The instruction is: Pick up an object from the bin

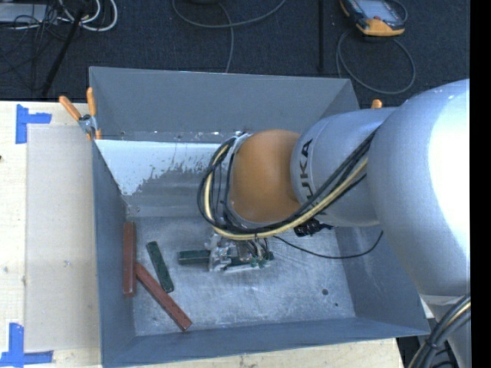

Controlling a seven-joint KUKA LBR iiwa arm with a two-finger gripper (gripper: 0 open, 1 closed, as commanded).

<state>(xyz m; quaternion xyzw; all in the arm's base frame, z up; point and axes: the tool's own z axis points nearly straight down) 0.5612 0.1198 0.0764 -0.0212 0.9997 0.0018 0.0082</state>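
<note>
End effector [236, 257] prob. by green bar [193, 257]

"UKA" on the arm [308, 172]

In the bin [307, 301], the gripper [242, 259] sits near the middle of the floor. A short bar [193, 257] lies just left of it. Farther left lies a slanted bar [159, 267], its near end close to a long stick [163, 297] running leftward. An upright stick [129, 257] lies along the left wall.
</note>
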